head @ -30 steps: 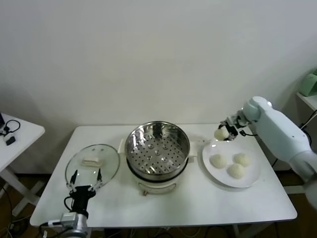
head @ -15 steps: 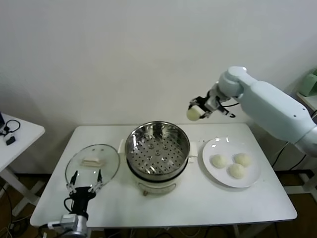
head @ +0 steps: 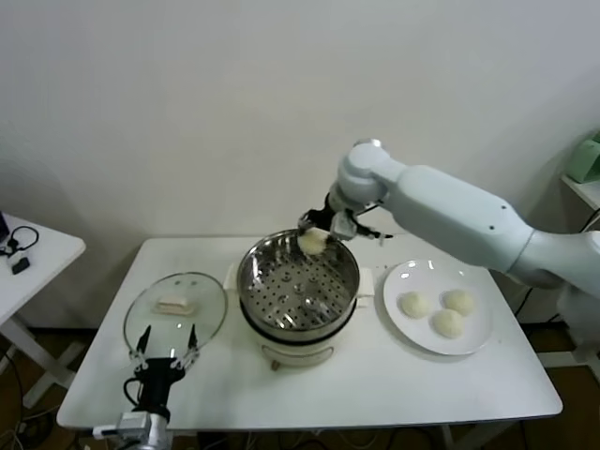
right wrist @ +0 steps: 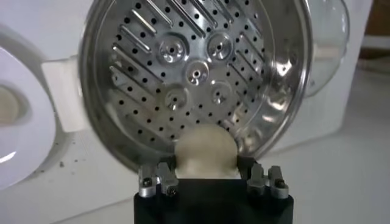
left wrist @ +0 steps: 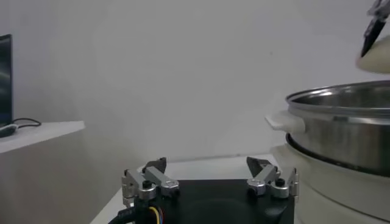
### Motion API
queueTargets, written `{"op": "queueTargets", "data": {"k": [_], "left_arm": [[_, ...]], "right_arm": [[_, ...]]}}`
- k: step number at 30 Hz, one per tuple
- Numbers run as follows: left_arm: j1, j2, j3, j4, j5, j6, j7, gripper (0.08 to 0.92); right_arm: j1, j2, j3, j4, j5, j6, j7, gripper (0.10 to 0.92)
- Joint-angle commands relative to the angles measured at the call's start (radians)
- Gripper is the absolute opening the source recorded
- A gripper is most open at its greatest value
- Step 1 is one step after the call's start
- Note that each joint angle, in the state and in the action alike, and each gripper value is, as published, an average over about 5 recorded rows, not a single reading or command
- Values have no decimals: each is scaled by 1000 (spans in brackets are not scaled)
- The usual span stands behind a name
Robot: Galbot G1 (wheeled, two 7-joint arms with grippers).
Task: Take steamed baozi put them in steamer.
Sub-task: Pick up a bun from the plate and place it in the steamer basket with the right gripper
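Side table (head: 37,253), white, far left: dark cables and small devices on top.

Main surface (head: 375,375), white rectangular tabletop, carrying everything listed below.

Left gripper (head: 167,360), black, parked low at the near-left edge of the surface, just short of the lid; fingers (left wrist: 152,176) spread wide, nothing between them.

Round glass lid (head: 175,307) with a cream-white handle: lies flat on the surface, left of the steamer.

Round shiny stainless-steel steamer (head: 298,281) on a cream-white base with side handles, centre of the surface. Contents: a perforated metal tray (right wrist: 201,67), with no bun resting on it.

Right gripper (head: 323,228), on the white arm reaching in from the right: over the far rim of the steamer. Fingers (right wrist: 159,180) narrowed around one small round cream-white steamed baozi (head: 312,241), held above the tray and not touching it; in the right wrist view the bun (right wrist: 205,152) sits between the fingers with the tray beyond it.

Flat white round plate (head: 473,333), right of the steamer. Contents: three more cream-white buns (head: 448,322), grouped close together near the middle.
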Motion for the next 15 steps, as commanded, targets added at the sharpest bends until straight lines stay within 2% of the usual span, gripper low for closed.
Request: {"op": "queueTargets", "data": {"k": [1,15], "left_arm": [[7,-1,0,2,6,-4,0,823],[5,-4,-5,19,-6,-3,-2,823]], "right_arm": [[-51,89,-22,-68,-119,43,5,662],[-122,125,0,-151,-172,53,5,666]]}}
